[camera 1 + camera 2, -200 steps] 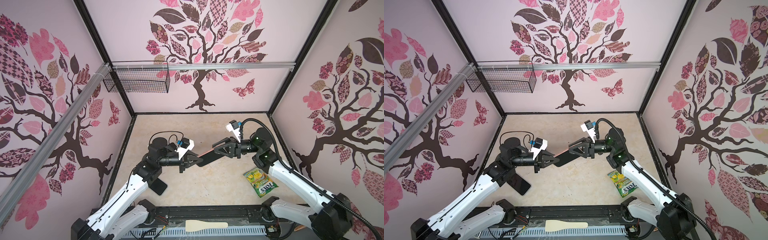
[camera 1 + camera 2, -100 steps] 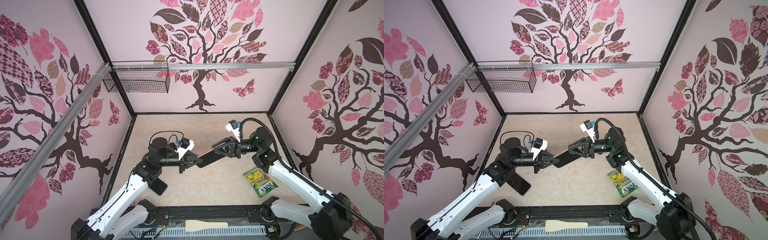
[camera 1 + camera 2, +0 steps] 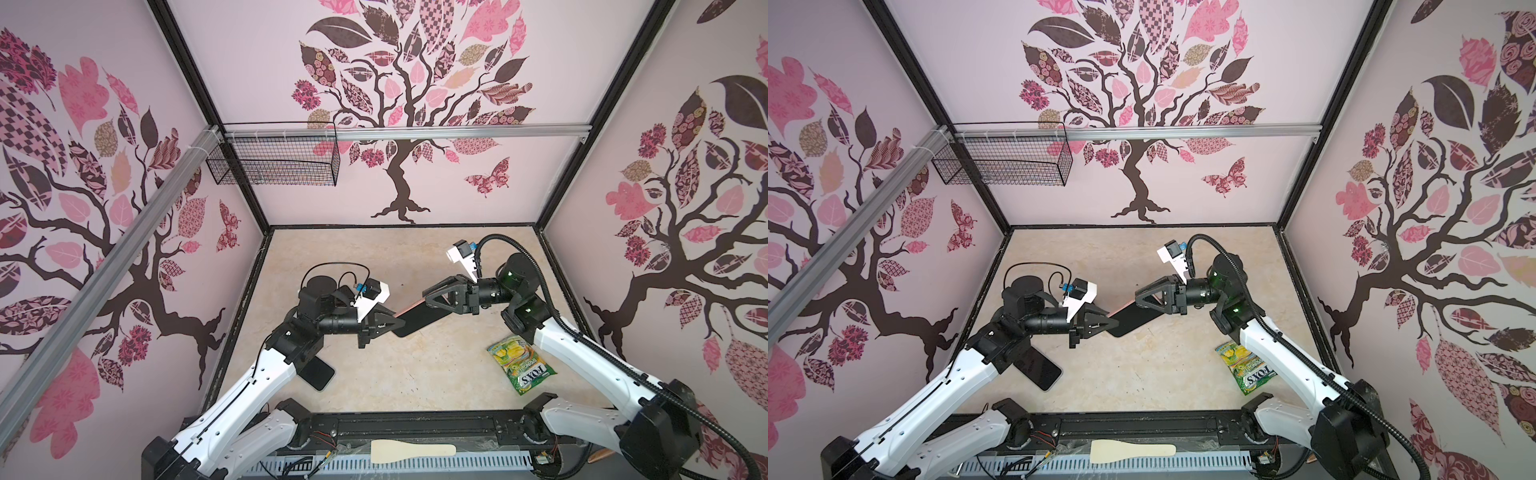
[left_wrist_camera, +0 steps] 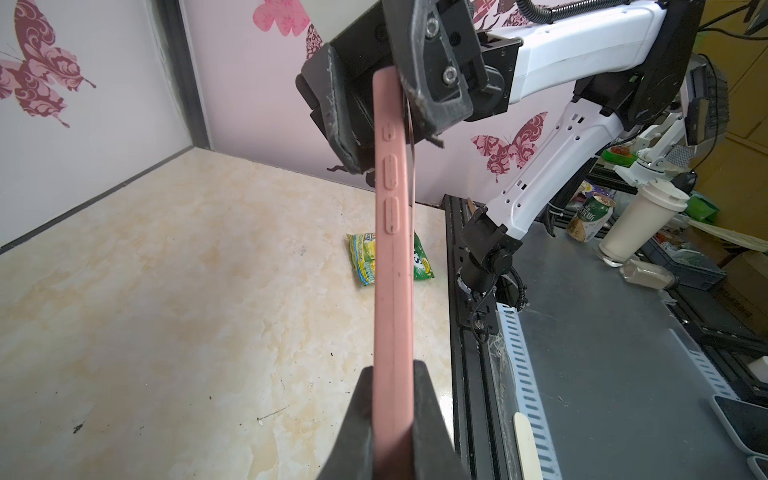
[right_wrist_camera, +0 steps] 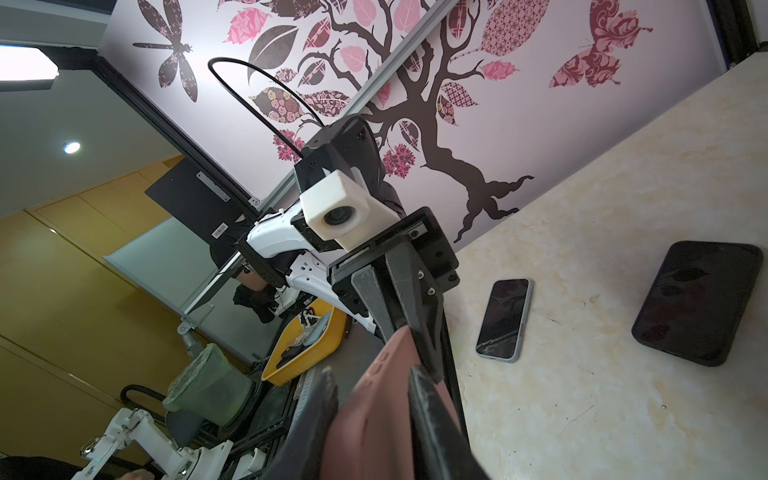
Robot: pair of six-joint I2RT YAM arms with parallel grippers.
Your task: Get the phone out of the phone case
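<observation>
In both top views a wooden spatula [image 3: 411, 451] lies on the rail at the bottom edge. Just above it, at lower left, a dark phone [image 3: 320, 374] lies flat on the table [image 3: 374, 257], partly under the left arm. The right wrist view shows a pale-edged phone [image 5: 505, 318] lying flat on the table too, apart from the dark one. At lower right a green snack packet [image 3: 521, 365] lies beside the right arm.

In the middle of the frame the pink phone case [image 3: 409, 309] hangs in the air, well above the table, slanting from lower left to upper right. The phone [image 3: 419, 321] sits inside it, dark screen up. The left gripper [image 3: 395, 324] is clamped on the lower left end, one finger on each flat face. The right gripper [image 3: 428, 297] has its fingers around the upper right end but has not closed on it yet. In the left wrist view the case is seen edge-on, with its side buttons showing between the two grippers.

At the back, in the upper left, a wire basket [image 3: 274, 162] hangs from the rail on the wall.
</observation>
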